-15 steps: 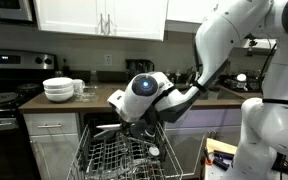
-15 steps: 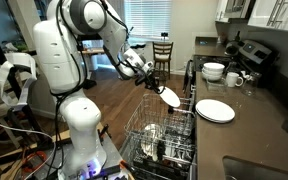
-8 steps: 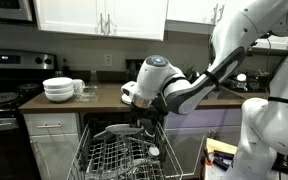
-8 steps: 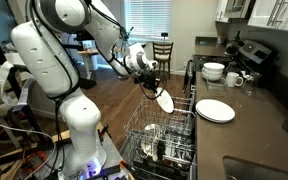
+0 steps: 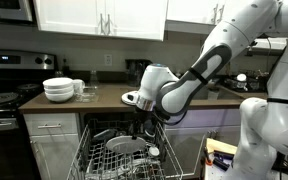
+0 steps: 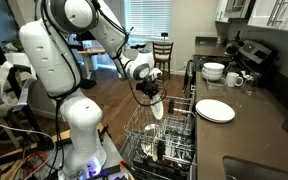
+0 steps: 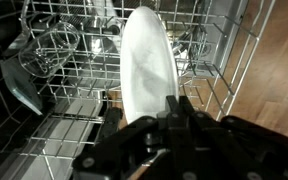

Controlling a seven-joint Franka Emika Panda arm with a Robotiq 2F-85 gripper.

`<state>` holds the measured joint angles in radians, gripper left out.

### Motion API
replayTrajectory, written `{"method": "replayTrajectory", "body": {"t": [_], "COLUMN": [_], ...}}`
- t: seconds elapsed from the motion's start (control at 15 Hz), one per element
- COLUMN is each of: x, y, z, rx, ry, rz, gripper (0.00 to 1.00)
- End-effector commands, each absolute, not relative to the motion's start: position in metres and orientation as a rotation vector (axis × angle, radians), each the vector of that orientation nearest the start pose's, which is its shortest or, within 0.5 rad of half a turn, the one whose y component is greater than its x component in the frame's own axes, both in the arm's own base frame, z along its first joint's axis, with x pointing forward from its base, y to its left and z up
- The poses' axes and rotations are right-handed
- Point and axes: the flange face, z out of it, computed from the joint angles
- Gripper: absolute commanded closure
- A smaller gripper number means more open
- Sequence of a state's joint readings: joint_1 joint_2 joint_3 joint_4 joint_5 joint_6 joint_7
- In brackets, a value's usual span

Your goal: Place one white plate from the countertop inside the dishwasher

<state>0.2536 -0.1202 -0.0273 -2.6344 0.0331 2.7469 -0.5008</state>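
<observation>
My gripper (image 7: pixel 173 106) is shut on the rim of a white plate (image 7: pixel 144 62), which stands nearly upright just over the wire rack of the open dishwasher (image 7: pixel 54 120). In both exterior views the gripper (image 5: pixel 144 122) (image 6: pixel 151 93) points down over the pulled-out rack (image 5: pixel 119 160) (image 6: pixel 164 135), with the plate (image 5: pixel 124 144) (image 6: pixel 158 107) hanging below it among the wires. A second white plate (image 6: pixel 215 110) lies flat on the dark countertop (image 6: pixel 254 125) (image 5: pixel 104 98).
A stack of white bowls (image 5: pixel 59 90) (image 6: pixel 214 71) and a mug (image 6: pixel 234 79) stand on the counter near the black stove (image 5: pixel 4 100). A glass (image 7: pixel 54 45) and other dishes sit in the rack. A chair (image 6: pixel 162 52) stands far behind.
The arm has come down and turned the plate from tilted above the rack to nearly upright, low among the rack wires. The grip stays the same.
</observation>
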Motion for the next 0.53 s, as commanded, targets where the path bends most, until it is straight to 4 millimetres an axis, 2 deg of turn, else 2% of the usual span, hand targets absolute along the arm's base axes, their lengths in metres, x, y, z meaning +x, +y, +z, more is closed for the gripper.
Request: {"method": "replayTrajectory", "body": {"t": [0.0, 0.47], "x": [0.449, 0.469], "y": [0.098, 0.088], "z": [0.309, 0.312], "rx": [-2.848, -2.781], "ry": [-1.116, -1.102], "rz": [-0.37, -0.327], "gripper": [0.98, 0.98]}}
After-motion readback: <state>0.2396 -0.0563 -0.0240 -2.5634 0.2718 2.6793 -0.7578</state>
